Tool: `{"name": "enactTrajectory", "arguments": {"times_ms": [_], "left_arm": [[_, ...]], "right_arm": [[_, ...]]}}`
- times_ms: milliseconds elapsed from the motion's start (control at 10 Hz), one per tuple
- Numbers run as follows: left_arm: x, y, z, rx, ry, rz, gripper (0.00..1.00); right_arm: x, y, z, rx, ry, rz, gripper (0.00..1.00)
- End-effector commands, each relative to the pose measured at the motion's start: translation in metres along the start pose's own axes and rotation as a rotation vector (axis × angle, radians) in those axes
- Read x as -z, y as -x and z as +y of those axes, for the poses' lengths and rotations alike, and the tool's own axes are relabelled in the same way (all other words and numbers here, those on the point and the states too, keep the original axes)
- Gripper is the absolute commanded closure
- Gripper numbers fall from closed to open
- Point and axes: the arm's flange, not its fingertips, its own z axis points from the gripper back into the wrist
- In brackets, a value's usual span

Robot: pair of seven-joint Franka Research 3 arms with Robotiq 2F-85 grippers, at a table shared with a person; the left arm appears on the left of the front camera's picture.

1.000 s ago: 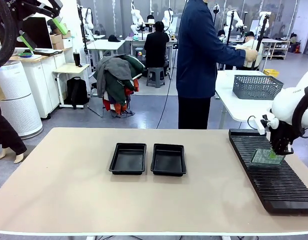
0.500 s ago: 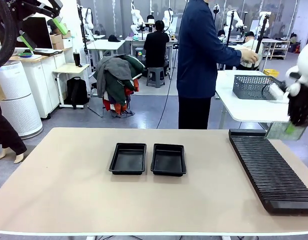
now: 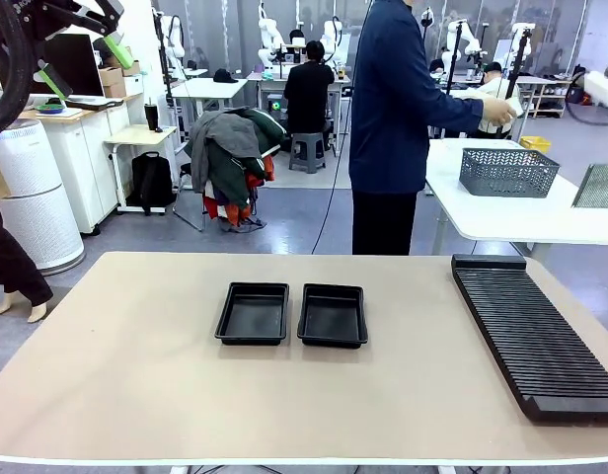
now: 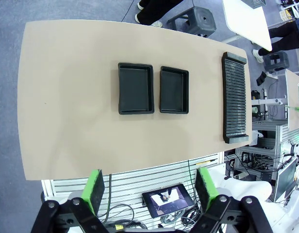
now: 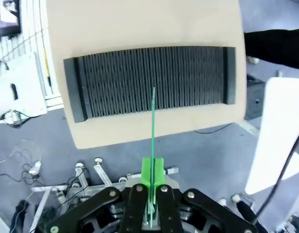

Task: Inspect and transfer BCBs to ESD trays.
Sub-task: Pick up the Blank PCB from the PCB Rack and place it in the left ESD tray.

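Front view: BCB (image 3: 601, 187) now sits at far right edge of frame, upper half, well above the table (image 3: 136, 375) & clear of the slotted rack (image 3: 531, 336). A sec ago it was low over the rack's upper part with the right arm on it; half a sec ago it was already up by the rack's top end. So the pull from the rack is done and the board is airborne, prob. the inspect stage. Both ESD trays (image 3: 253, 287) at mid-frame, side by side, nothing in them, same as before. Person (image 3: 393, 118) at far side is turned toward picture right, not involved

Left wrist view: left gripper (image 4: 149, 188) at bottom edge, jaws wide apart, holding nothing. It looks down from high up on the trays & rack, parked

Right wrist view: right gripper (image 5: 152, 171) has its jaws clamped on the BCB, seen edge-on as a thin green line up the middle, rack well below it. Next, I'd guess: carry across to a tray. Thin edge grip, so tilt/slip is the risk
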Motion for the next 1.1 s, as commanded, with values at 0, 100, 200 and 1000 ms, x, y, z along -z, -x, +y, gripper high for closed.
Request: {"name": "enactTrajectory", "arguments": {"times_ms": [0,100,200,1000], "left_arm": [[0.001,0.001,0.001,0.009,-0.001,0.002,0.0],[0.001,0.001,0.001,0.009,-0.001,0.002,0.0],[0.001,0.001,0.001,0.009,-0.001,0.002,0.0],[0.001,0.001,0.001,0.009,-0.001,0.002,0.0]], "right_arm": [[-0.019,0.011,-0.006,-0.004,0.002,0.007,0.99],[-0.028,0.014,-0.005,-0.012,0.016,0.01,0.99],[-0.032,0.019,-0.006,-0.015,0.019,0.012,0.99],[-0.034,0.015,-0.001,0.006,0.033,-0.006,0.99]]}}
